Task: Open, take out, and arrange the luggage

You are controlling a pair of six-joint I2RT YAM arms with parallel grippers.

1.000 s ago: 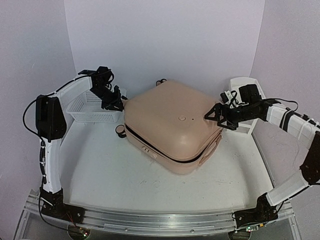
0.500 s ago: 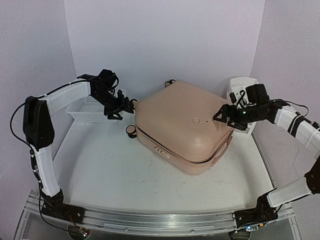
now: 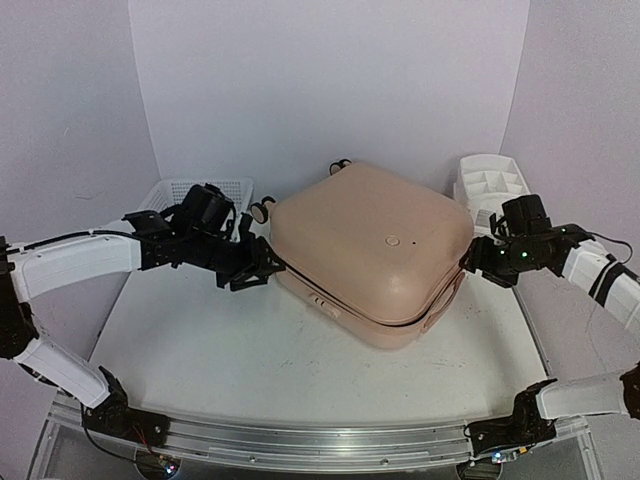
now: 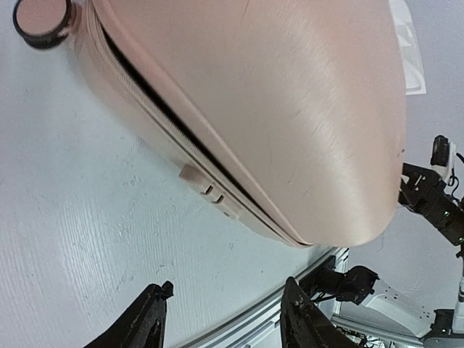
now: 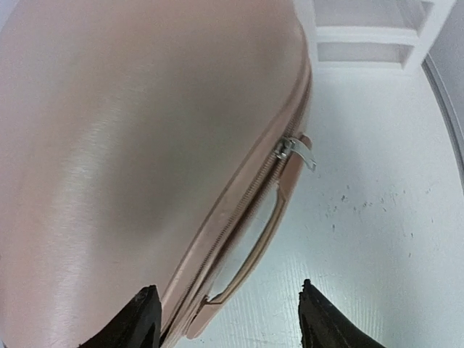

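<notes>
So the luggage (image 3: pixel 370 255) is lying flat on the tabletop (image 3: pixel 250 370), unzipped along the front with the lid still down, sitting a bit right of the middle and turned at an angle so one corner points toward the arms. A caster wheel (image 3: pixel 262 210) sticks out at its far-left corner.

The left hand (image 3: pixel 258 272) is low, just off the suitcase's left side, near the seam. Its fingers are spread wide with nothing between them. From the left wrist camera, the zipper line runs diagonally across the view, and the little lock tab (image 4: pixel 206 190) sits ahead of the fingertips without touching them.

The right hand (image 3: pixel 475 262) is just beside the suitcase's right corner, also gaping open and empty. The right wrist camera shows the silver zipper pull (image 5: pixel 297 148) sticking out from the seam and the side carry handle (image 5: pixel 250 261) below it, both ahead of the fingers and clear of them.

A white mesh basket (image 3: pixel 165 195) sits back left behind the left arm, and a white drawer organizer (image 3: pixel 490 185) is back right, near the suitcase's far-right corner.
</notes>
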